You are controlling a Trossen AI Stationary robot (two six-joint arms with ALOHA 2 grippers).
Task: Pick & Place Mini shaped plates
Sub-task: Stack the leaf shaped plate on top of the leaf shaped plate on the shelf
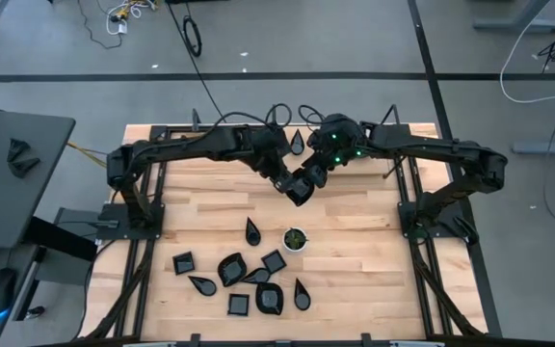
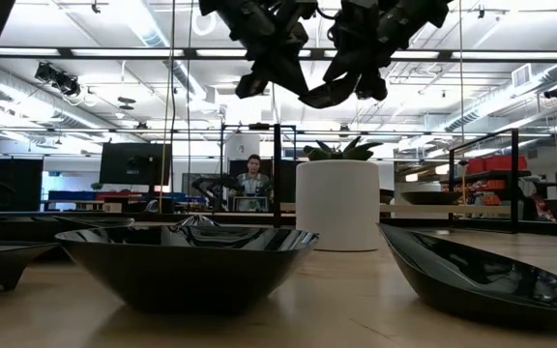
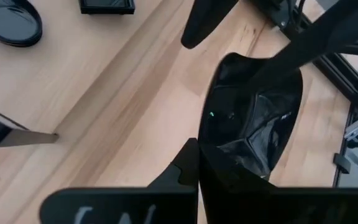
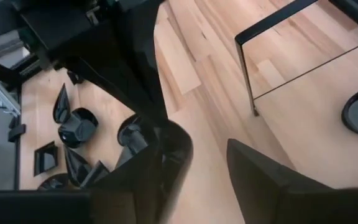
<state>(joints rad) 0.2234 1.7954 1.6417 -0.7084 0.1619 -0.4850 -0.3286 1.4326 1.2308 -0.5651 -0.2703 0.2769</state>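
My two grippers meet high above the middle of the table. My left gripper is shut on one glossy black mini shaped plate. My right gripper is open, its fingers standing on either side of that plate's far end. Several more black plates rest on the table near its front edge, one teardrop a little apart from them. The white cup with green inside stands beside them. My left gripper pinches the plate by the end nearest its wrist between its two fingers. The plate reaches forward past the fingers, slanting down, lifted clear of the table. My right gripper's fingers stand close about the plate's other end; whether they touch it I cannot tell.
Another black plate lies at the table's far edge. In the low view two plates fill the foreground before the white cup. Bare wood lies right of the cup. Black frame rails run along both sides.
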